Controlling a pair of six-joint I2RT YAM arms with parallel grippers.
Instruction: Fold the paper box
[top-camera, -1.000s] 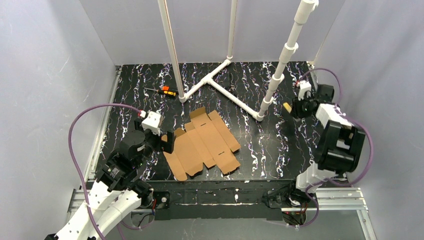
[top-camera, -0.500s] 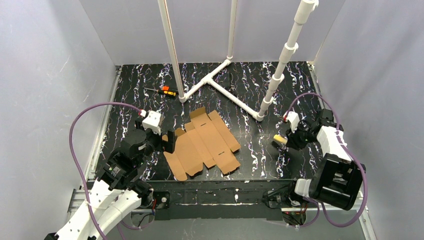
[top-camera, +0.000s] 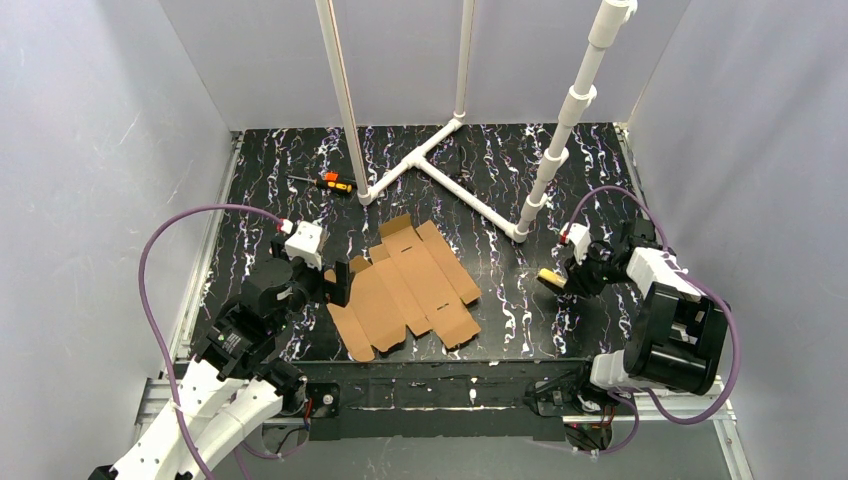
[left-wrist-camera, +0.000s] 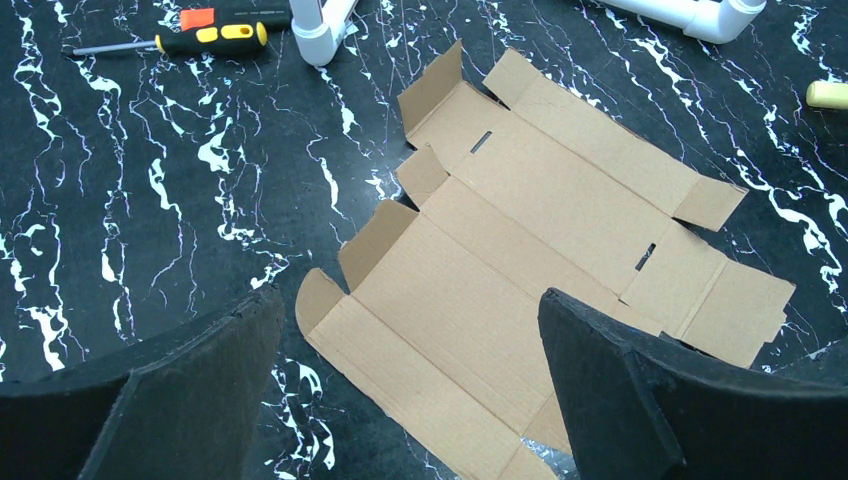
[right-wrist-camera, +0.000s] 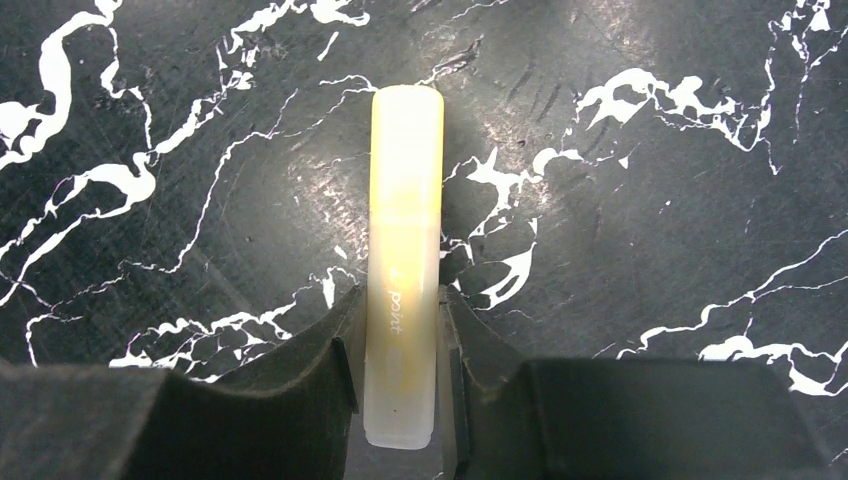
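paper box flat on table; marker between right fingers

Paper box is brown, table black with white, possibly purplish, veins.

The paper box lies flat, an unfolded brown cardboard sheet

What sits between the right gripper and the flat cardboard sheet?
Only bare tabletop, past the yellow highlighter in the right gripper; top view shows it.
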